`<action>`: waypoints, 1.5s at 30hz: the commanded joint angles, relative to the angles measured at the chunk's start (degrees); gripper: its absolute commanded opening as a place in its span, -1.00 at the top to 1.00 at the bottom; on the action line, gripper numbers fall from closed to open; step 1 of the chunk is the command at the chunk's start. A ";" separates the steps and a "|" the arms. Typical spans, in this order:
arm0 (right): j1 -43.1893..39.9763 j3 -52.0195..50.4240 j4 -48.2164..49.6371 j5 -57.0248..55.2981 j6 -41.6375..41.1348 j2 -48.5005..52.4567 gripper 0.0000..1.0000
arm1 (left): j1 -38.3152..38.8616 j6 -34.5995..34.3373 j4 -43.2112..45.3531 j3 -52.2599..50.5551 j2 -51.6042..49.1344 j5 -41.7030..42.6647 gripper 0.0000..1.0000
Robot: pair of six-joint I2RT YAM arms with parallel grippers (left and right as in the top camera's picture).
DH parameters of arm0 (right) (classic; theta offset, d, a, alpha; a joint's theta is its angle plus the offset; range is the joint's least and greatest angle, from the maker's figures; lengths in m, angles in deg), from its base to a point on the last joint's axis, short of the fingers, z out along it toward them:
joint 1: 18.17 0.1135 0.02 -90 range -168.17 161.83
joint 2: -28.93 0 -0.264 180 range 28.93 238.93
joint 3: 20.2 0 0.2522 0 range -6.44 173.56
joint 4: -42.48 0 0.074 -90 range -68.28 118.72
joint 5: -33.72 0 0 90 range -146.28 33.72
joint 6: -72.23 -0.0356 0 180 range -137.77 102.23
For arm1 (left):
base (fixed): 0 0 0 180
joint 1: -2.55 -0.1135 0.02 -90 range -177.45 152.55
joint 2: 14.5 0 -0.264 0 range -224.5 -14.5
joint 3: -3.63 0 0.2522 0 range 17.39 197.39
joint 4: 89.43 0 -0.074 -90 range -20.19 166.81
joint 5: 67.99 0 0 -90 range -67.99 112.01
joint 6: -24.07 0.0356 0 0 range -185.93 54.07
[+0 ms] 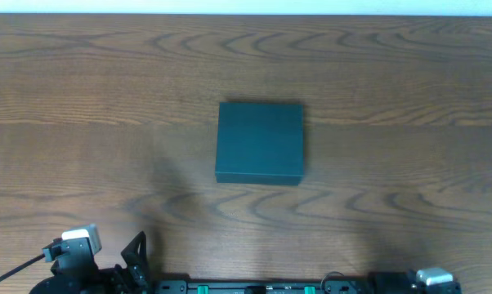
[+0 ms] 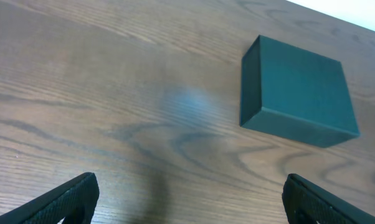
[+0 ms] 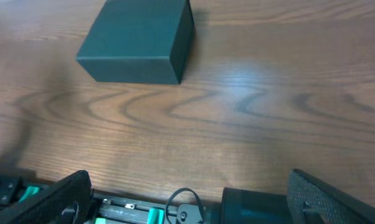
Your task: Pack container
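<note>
The container [image 1: 259, 143] is a dark teal matte box with its lid shut, lying flat at the middle of the wooden table. It also shows in the left wrist view [image 2: 296, 90] at the upper right and in the right wrist view [image 3: 137, 40] at the upper left. My left gripper [image 2: 190, 205] is open and empty, high over the table's front left, well short of the box; it also shows in the overhead view [image 1: 136, 251]. My right gripper [image 3: 190, 202] is open and empty above the front edge, at the front right. No packets are in view.
A black mounting rail with green parts [image 3: 131, 214] and a small cable loop [image 3: 184, 202] runs along the table's front edge. The right arm's white wrist part [image 1: 434, 278] sits at the bottom right. The table's far edge [image 1: 246, 15] meets a white wall.
</note>
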 commanded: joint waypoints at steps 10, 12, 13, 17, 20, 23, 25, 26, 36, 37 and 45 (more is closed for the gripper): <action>-1.01 -5.75 -1.27 -0.13 -0.46 -1.88 -0.98 | -3.67 -9.57 1.09 -12.41 10.16 0.85 -0.90; -1.01 -6.27 -1.27 -0.13 -0.46 -1.88 -0.99 | -3.72 -11.87 0.90 -14.43 11.21 0.87 -0.90; -1.01 -6.51 -1.27 -0.13 -0.46 -1.88 -0.99 | -3.78 -12.68 0.52 -15.04 11.10 0.92 -0.90; -1.01 -6.86 -1.27 -0.13 -0.46 -1.88 -0.99 | -3.78 -16.94 0.81 -18.51 11.13 1.29 -0.91; -1.01 -7.08 -1.27 -0.13 -0.46 -1.88 -0.98 | -3.78 -22.93 0.92 -21.31 11.13 1.40 -0.91; -0.98 -7.08 -1.29 -0.13 -0.46 -1.88 -0.99 | -3.78 -25.05 0.87 -22.01 11.13 1.40 -0.90; -0.98 -7.08 -1.29 -0.13 -0.46 -1.88 -0.99 | -3.78 -25.05 0.87 -21.99 11.13 1.38 -0.91; -0.98 -7.08 -1.29 -0.13 -0.46 -1.88 -0.99 | -3.78 -25.05 0.87 -21.99 11.13 1.40 -0.91; -0.98 -7.08 -1.29 -0.13 -0.46 -1.86 -0.99 | -3.78 -25.03 0.87 -21.99 11.13 1.38 -0.91; -0.98 -7.08 -1.29 -0.13 -0.46 -1.86 -0.98 | -3.78 -25.03 0.87 -21.99 11.10 1.38 -0.91; -0.98 -7.08 -1.29 -0.13 -0.46 -1.86 -0.98 | -3.76 -17.51 18.88 -23.15 11.10 0.72 -0.91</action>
